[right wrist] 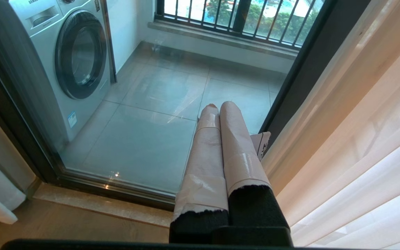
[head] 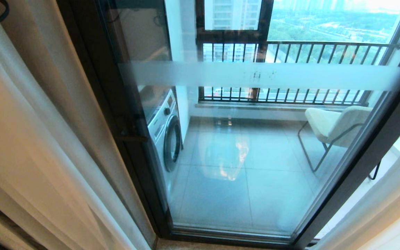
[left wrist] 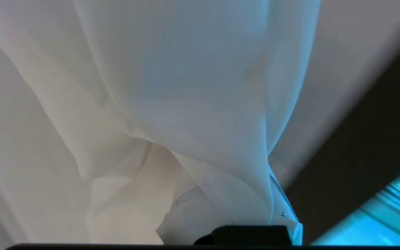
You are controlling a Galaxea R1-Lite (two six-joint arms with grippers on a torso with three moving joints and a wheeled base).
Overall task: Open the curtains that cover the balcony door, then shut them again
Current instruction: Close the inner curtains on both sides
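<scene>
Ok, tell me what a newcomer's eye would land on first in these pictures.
First, the bare balcony door filling the middle, its frosted band running straight across the glass. Through it stand a washing machine on the left and a pale chair on the right. Sheer curtains hang bunched at the left edge, a fold pinched in the left gripper; the right gripper is shut on nothing.

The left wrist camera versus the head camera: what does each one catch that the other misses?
Only the left wrist view shows the left gripper up close, shut on a bunched fold of the curtains. Only the head view shows the washing machine, the chair, the railing and the frosted band across the balcony door. Both show sheer white curtain beside the dark door frame.
</scene>
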